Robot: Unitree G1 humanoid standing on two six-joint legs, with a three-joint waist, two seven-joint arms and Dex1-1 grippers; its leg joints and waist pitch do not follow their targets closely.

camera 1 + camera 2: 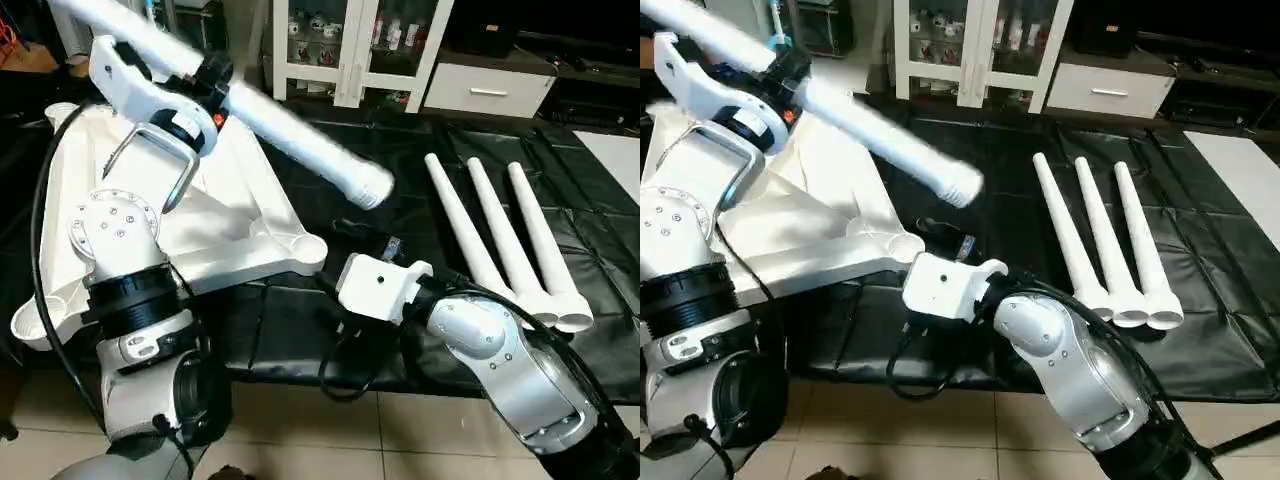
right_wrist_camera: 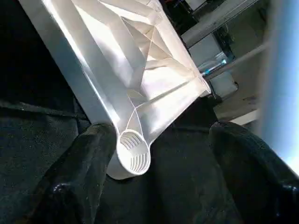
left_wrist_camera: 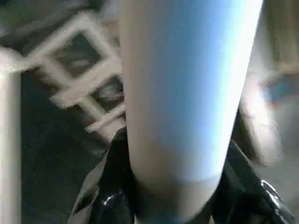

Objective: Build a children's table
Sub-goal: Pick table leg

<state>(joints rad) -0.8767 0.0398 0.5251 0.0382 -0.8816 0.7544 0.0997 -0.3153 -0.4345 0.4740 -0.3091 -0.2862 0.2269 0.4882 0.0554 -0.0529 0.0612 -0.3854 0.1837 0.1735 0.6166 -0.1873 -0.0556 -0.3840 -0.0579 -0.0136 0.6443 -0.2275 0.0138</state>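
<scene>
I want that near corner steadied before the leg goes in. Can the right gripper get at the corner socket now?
Probably yes: the right gripper sits with jaws open just short of the corner socket, nothing between them; the held leg is off to the side.

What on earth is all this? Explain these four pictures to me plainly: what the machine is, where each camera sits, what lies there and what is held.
It is a humanoid robot with two silver arms, building a children's table. Two pictures come from cameras on its head, looking down; the other two from cameras on its wrists.

The left gripper holds one white leg up in the air; the left wrist view shows that leg close up between the black fingers.

The right gripper stands open, holding nothing, near a round corner socket of the table top, which lies underside up on a black mat. Three more legs lie side by side on the mat.
</scene>
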